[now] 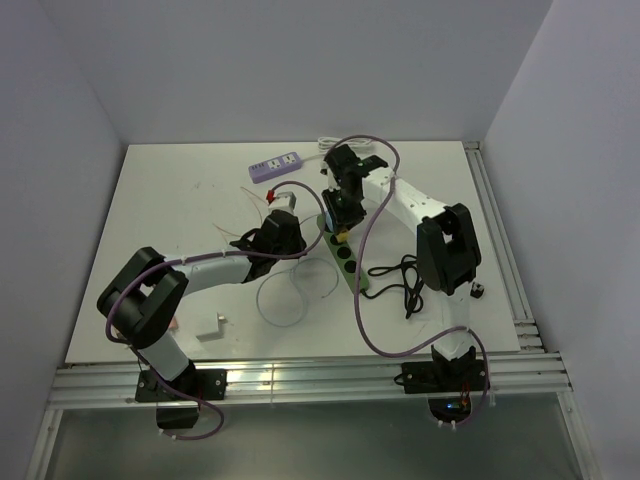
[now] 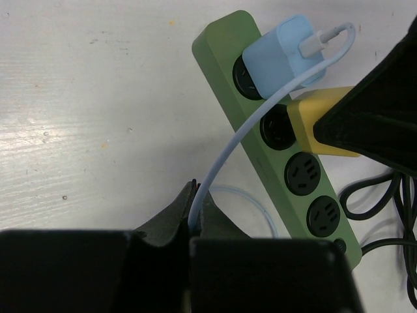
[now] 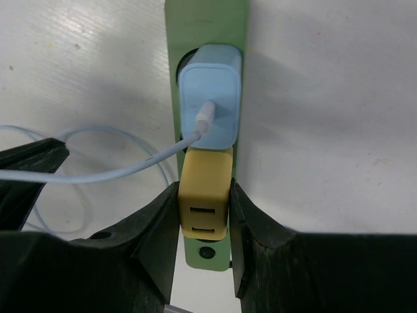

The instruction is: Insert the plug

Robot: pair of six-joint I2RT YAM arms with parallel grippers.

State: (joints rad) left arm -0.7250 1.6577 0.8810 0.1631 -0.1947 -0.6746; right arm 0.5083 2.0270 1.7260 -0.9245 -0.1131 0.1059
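Over the socket beside the pale blue charger cube on the long green plastic power strip, the right gripper is clamped on the flat sides of the small yellow boxy plug, which nearly touches that cube; whether its prongs are in I cannot tell. Nearby, the left gripper is pinched together on the thin white cable running from the cube. I judge the plug light, rigid and smooth, apt to tilt, so a square hold on its flanks suits.
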